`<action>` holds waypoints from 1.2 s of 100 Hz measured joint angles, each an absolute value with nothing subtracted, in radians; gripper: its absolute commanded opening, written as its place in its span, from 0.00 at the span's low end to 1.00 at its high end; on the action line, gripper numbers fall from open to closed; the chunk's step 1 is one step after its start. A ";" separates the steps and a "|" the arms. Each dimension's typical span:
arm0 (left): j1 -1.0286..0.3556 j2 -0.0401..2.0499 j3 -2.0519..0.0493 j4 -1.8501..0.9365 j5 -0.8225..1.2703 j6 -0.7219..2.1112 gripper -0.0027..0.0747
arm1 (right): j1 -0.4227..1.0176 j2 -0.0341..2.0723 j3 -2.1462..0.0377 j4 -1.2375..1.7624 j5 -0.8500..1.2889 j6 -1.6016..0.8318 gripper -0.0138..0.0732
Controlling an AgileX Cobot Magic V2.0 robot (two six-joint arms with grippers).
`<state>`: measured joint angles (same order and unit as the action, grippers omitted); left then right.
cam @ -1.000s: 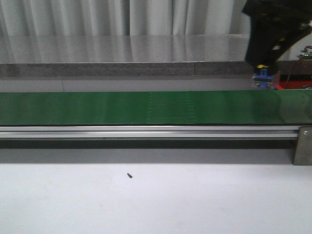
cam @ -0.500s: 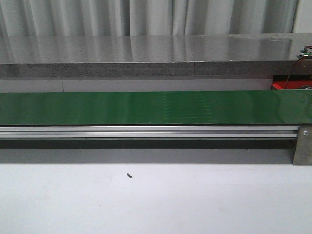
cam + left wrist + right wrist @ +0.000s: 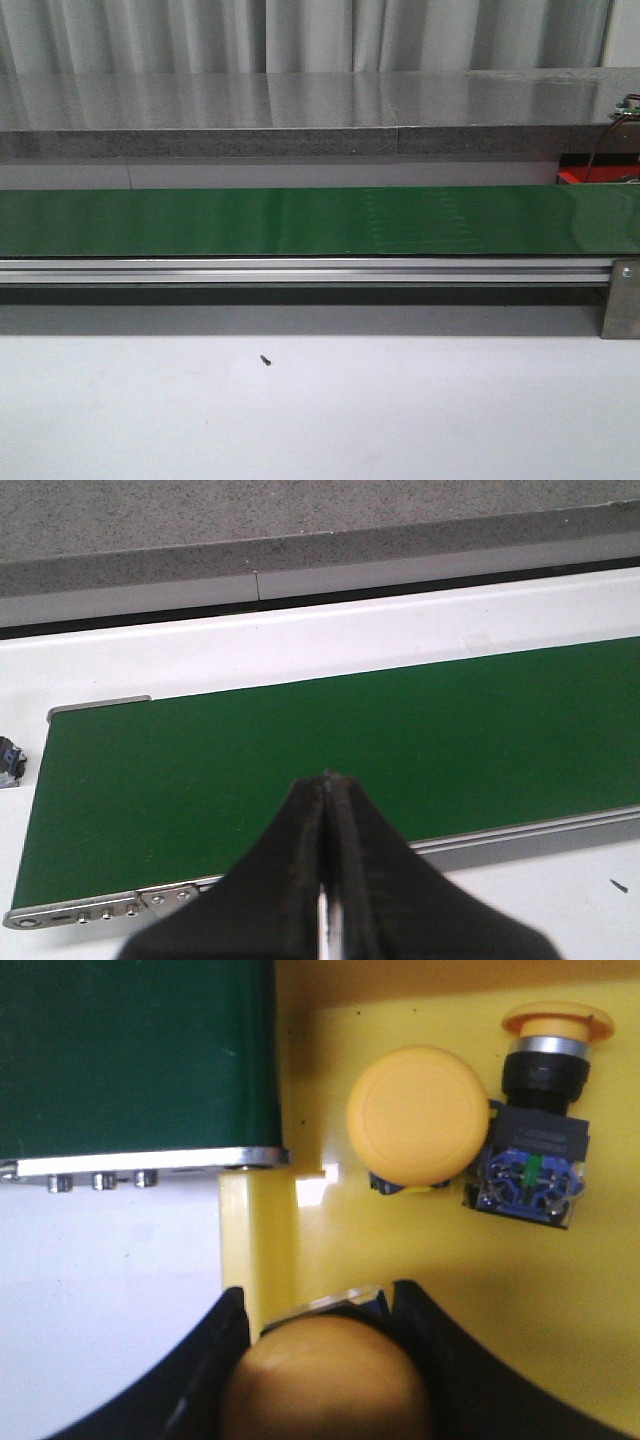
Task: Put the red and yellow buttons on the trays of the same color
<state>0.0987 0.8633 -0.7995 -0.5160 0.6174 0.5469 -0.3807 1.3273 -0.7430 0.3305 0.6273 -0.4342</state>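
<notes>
My right gripper (image 3: 318,1310) is shut on a yellow button (image 3: 325,1380), with a black finger on each side of its cap. It hangs over the yellow tray (image 3: 400,1260), near the tray's rim (image 3: 257,1240). Two more yellow buttons rest in that tray: one cap up (image 3: 418,1115), one on its side showing its blue base (image 3: 540,1150). My left gripper (image 3: 327,778) is shut with nothing in it, above the green belt (image 3: 300,720). A red piece (image 3: 590,177), seemingly the red tray, peeks in behind the belt at the front view's far right. No red button is in view.
The green conveyor belt (image 3: 300,220) with its aluminium rail (image 3: 300,270) crosses the front view. The belt's end (image 3: 130,1050) lies beside the yellow tray. A grey counter (image 3: 300,110) stands behind. A small dark screw (image 3: 265,360) lies on the white table.
Earlier my right arm, carrying a yellow-capped button, showed at the front view's upper right; it has since left that view. A faint patch on the belt has drifted right.
</notes>
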 measured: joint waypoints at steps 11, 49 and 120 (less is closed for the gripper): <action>0.099 0.863 -0.800 -0.516 0.617 0.547 0.01 | -0.381 1.327 -0.705 0.333 0.567 -0.436 0.40; 0.099 0.863 -0.800 -0.516 0.617 0.547 0.01 | -0.381 1.327 -0.635 0.355 0.464 -0.436 0.40; 0.099 0.863 -0.800 -0.516 0.617 0.547 0.01 | -0.381 1.363 -0.614 0.371 0.454 -0.436 0.65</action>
